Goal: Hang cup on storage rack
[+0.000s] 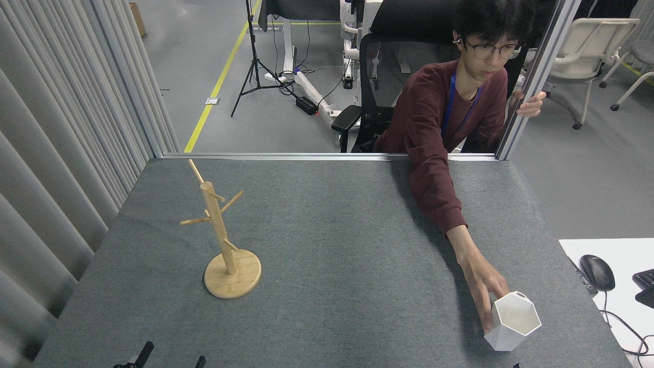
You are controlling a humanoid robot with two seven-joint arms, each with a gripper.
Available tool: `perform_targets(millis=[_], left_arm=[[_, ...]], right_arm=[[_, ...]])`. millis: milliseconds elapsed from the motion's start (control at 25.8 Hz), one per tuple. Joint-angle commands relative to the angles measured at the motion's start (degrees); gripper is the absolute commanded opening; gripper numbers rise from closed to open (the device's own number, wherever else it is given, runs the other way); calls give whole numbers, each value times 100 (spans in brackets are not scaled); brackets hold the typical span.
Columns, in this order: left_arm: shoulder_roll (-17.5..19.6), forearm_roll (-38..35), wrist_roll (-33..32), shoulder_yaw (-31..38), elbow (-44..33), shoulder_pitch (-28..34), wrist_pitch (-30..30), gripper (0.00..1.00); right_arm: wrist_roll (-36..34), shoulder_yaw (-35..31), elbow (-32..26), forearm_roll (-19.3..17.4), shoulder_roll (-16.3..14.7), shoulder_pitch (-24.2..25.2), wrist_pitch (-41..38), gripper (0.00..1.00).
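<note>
The task has not started: a person's hand [485, 291] rests on the cup [512, 322], far to the right of the rack [225, 240] and near the table [327, 245] edge. My grippers barely show at the bottom edge; I cannot tell whether their fingers are spread. Next, the right arm likely needs the hand gone. Open felt lies right of the rack.

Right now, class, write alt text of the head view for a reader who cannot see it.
A person's hand holds a white faceted cup with a hexagonal rim at the right of a grey felt-covered table. A light bamboo mug rack with angled pegs stands empty at the left.
</note>
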Motion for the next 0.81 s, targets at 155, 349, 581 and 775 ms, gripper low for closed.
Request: perform_targets(millis=[155, 349, 581, 775], left_arm=[[0, 9, 3, -4, 8, 2, 10, 100], [0, 17, 3, -4, 8, -6, 18, 100], [0, 17, 3, -4, 8, 2, 45, 100], [0, 17, 3, -4, 8, 2, 62, 100]], right_arm=[[0, 0, 10, 0, -9, 0, 7, 99], [0, 0, 10, 0, -9, 0, 7, 99], [9, 0, 27, -9, -9, -9, 7, 99], [352, 9, 326, 9, -61, -211, 59, 99]])
